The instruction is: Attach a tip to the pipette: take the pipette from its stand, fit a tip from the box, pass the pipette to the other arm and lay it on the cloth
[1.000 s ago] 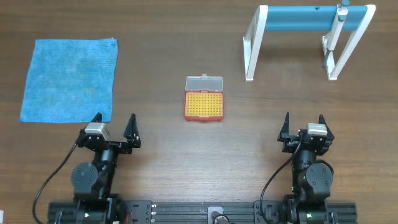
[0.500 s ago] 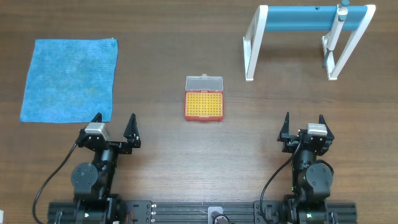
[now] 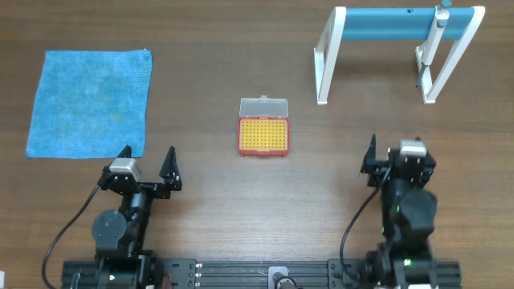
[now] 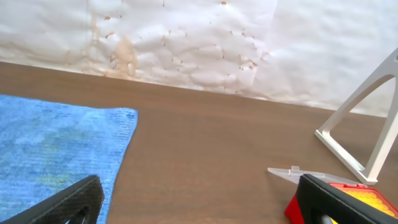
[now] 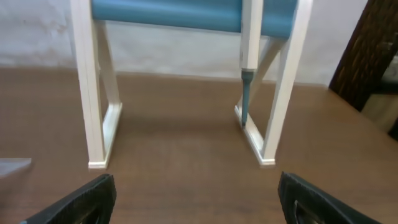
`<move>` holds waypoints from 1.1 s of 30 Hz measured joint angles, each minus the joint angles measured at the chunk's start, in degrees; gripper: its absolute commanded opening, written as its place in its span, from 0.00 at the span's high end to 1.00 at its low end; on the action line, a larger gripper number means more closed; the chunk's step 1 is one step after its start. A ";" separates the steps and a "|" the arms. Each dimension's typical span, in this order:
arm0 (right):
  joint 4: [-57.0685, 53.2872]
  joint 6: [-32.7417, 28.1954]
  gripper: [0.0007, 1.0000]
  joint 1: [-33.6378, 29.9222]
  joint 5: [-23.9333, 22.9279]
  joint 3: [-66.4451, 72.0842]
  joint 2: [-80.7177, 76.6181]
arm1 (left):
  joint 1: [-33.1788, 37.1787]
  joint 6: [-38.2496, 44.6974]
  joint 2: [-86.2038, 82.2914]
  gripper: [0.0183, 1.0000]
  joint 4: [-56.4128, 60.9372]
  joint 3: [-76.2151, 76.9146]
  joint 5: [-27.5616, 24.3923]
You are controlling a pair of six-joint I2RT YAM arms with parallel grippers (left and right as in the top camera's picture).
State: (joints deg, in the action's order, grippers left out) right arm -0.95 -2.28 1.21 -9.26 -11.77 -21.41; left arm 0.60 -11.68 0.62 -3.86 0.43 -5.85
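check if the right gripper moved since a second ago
Yes. The right gripper has shifted up the top view, toward the pipette stand, which stands where it was.

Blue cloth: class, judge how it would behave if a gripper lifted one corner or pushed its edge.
Lifted by a corner, the blue cloth probably droops limply: it lies thin and flat, with wavy edges. Pushed, it likely bunches rather than slides, since its fuzzy weave rests on the bare table.

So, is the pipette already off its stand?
No, the pipette hangs upright from the blue bar of the stand, with nothing gripping it.
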 measured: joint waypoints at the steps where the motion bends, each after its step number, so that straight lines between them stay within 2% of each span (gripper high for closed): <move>1: -3.10 -0.02 0.14 0.00 -0.66 -4.13 -4.00 | 0.00 0.00 -0.04 0.00 0.07 0.00 0.11; 5: -15.02 -0.96 0.14 -0.02 -5.88 -24.30 -21.73 | 0.00 0.00 -0.07 0.00 0.02 0.00 0.31; 6: -19.17 -4.04 0.14 -0.66 -6.51 -32.59 -27.96 | 0.00 0.00 -0.07 0.00 0.00 0.00 0.31; 8: -22.08 -7.30 0.14 -2.01 -4.72 -37.05 -31.10 | 0.00 -0.02 -0.07 0.00 0.00 0.00 0.33; 11: -22.38 -11.78 0.14 -9.77 4.31 -43.39 -36.81 | 0.00 0.00 -0.07 0.00 0.00 0.00 0.33; 13: -20.31 -13.14 0.14 -19.10 16.61 -44.61 -40.70 | 0.00 -0.02 -0.07 0.00 0.00 0.00 0.33; 16: -16.96 -13.86 0.14 -29.53 30.77 -44.68 -47.98 | 0.00 -0.02 -0.07 0.00 0.00 0.00 0.33; 19: -14.51 -17.00 0.14 -31.50 36.98 -44.65 -53.88 | 0.00 -0.02 -0.07 0.00 0.00 0.00 0.33; 27: -0.09 -17.88 0.14 -29.94 39.63 -44.72 -65.51 | 0.00 -0.02 -0.07 0.00 0.00 0.00 0.35; 33: 8.11 -14.27 0.14 -27.93 39.87 -44.76 -69.11 | 0.00 -0.02 -0.11 0.00 0.00 0.00 0.35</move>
State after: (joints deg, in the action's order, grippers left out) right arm 7.16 -16.56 -26.72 30.61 -56.53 -90.52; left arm 0.60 -11.70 0.51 -3.86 0.43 -5.50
